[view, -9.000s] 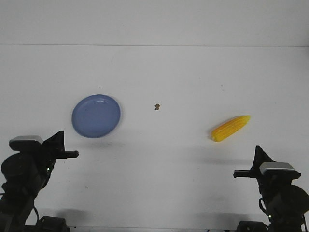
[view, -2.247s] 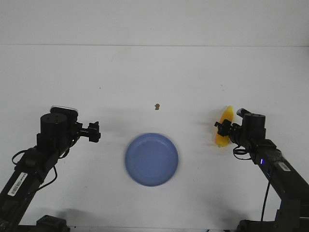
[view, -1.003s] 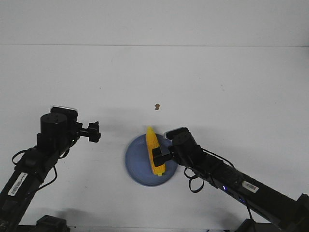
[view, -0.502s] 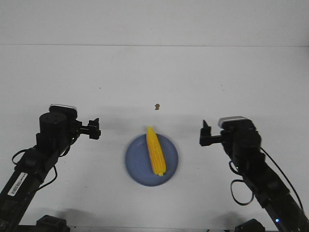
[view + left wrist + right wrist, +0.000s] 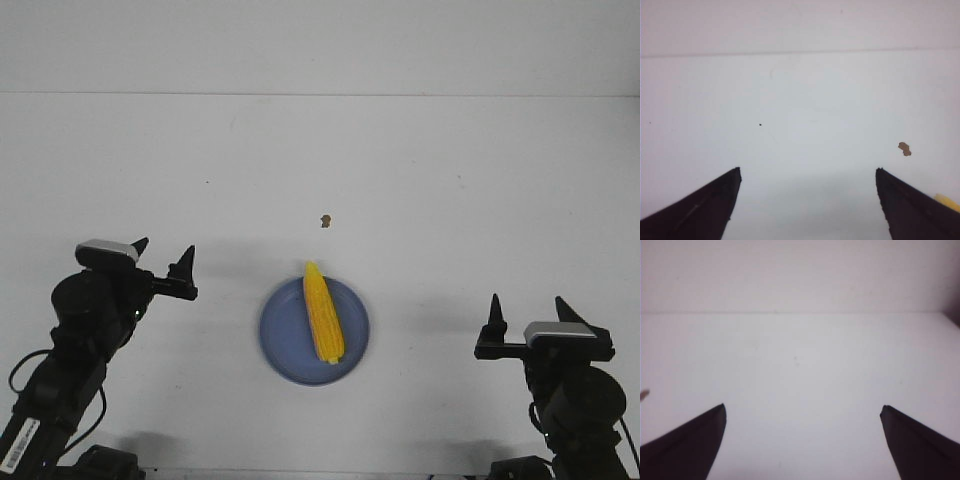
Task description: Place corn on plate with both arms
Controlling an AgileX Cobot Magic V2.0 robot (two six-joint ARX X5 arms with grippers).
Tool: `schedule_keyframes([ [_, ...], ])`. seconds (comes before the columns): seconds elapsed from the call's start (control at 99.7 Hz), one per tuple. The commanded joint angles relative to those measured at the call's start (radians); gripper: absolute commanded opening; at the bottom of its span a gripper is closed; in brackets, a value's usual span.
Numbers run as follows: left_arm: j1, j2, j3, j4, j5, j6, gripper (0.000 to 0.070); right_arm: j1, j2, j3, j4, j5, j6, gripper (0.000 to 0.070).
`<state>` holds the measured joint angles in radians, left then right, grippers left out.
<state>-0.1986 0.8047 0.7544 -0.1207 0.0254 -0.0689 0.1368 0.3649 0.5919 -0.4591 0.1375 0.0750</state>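
Two black arms sit low at the near corners of a wide white table [image 5: 420, 170], whose far edge runs as a straight line across the front view with a pale wall beyond it. Broad bare surface lies between that edge and everything else. The left gripper [image 5: 162, 258] is beside the near-left part of the table with its pointed fingers spread apart and nothing between them; in the left wrist view its two dark fingertips [image 5: 710, 200] frame only bare tabletop. The right gripper [image 5: 527, 312] is at the near right, its fingers likewise spread wide and holding nothing. Between the two arms, well apart from both, lies the blue plate [image 5: 285, 335], its rim crossed by the corn at the far side. The corn [image 5: 322, 312] rests on the plate, pointed tip toward the far edge, reaching just past the rim. A small brown speck [image 5: 325, 220] sits on the table beyond the plate.
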Motion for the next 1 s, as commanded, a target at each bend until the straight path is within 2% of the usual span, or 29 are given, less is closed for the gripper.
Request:
schedule_keyframes([
  [0.0,-0.002,-0.057,-0.042,0.017,0.001,-0.004,0.0541,0.002,-0.044,-0.02,0.008,-0.019,0.008,0.0649],
  [0.221,-0.001,-0.273,-0.199,0.011,-0.002,-0.025,0.0524,0.002,-0.117,-0.024,-0.029,-0.036,0.003,0.0643],
  [0.281,-0.001,-0.318,-0.223,0.01,-0.004,-0.025,0.049,0.002,-0.116,-0.024,-0.036,-0.04,0.003,0.064],
  [0.371,0.0,-0.368,-0.237,0.0,-0.005,-0.025,0.0487,0.002,-0.115,-0.024,-0.032,-0.049,0.003,0.0577],
  [0.431,0.0,-0.386,-0.237,-0.009,-0.014,-0.024,0.0472,0.002,-0.115,-0.024,-0.025,-0.049,0.003,0.0508],
  [0.482,0.0,-0.397,-0.237,-0.015,-0.024,-0.023,0.0405,0.001,-0.115,-0.024,-0.021,-0.048,0.002,0.0442],
  [0.522,0.0,-0.403,-0.237,-0.016,-0.026,-0.021,0.0325,0.001,-0.115,-0.024,-0.017,-0.046,-0.001,0.0373],
  [0.572,0.0,-0.408,-0.237,-0.015,-0.026,-0.021,0.0193,0.001,-0.115,-0.024,-0.013,-0.047,-0.001,0.0258],
  [0.662,0.0,-0.409,-0.237,-0.014,-0.026,-0.022,0.0,0.001,-0.115,-0.024,-0.014,-0.046,-0.002,0.0054],
  [0.702,0.0,-0.409,-0.237,-0.015,-0.026,-0.022,0.0006,0.001,-0.115,-0.024,-0.014,-0.043,-0.002,0.001],
  [0.993,0.0,-0.409,-0.237,-0.013,-0.026,-0.023,0.0015,0.001,-0.116,-0.023,-0.013,-0.032,0.0,0.001],
])
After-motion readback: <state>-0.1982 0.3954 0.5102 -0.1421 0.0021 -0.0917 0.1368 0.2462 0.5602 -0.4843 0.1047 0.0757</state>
